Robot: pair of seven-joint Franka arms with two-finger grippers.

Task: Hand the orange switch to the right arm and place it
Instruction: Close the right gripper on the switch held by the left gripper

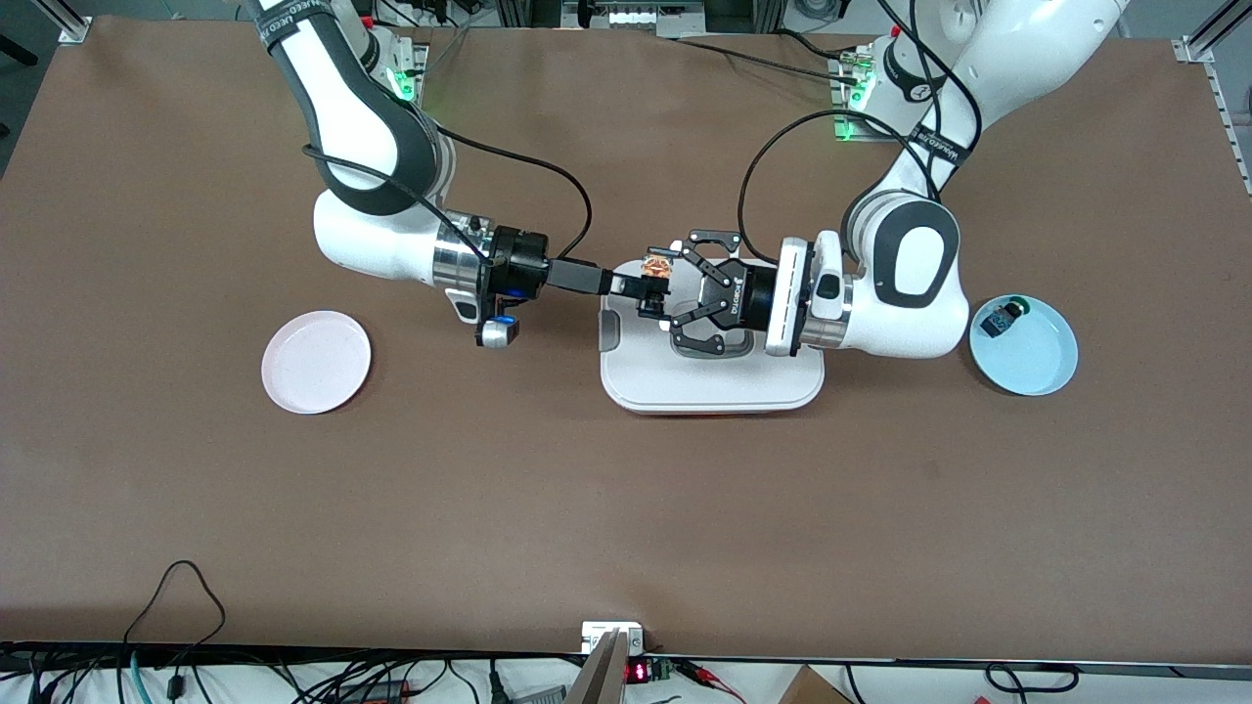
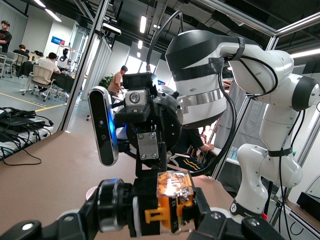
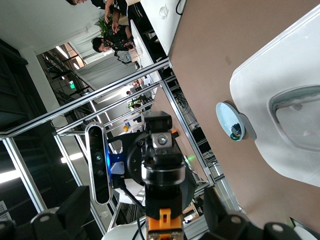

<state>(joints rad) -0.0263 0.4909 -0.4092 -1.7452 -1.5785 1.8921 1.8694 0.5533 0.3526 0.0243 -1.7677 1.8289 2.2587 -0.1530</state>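
On the brown tabletop (image 1: 626, 508) a white moulded tray (image 1: 711, 376) sits midway between a pink plate (image 1: 316, 362) and a pale blue plate (image 1: 1027, 347). Above the tray's edge, the left pincer (image 1: 675, 290) is clamped on the orange switch (image 1: 654, 268). The right pincer (image 1: 646, 293), claw-like and black, meets it head-on with fingers spread, straddling the switch but not gripping it.

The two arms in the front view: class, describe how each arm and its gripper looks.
The left arm is white with dark grey joints, a silver wrist ring, a blue light and a slim black left gripper. The right arm is white with a white flange, a looping black cable and a black claw-like right gripper.
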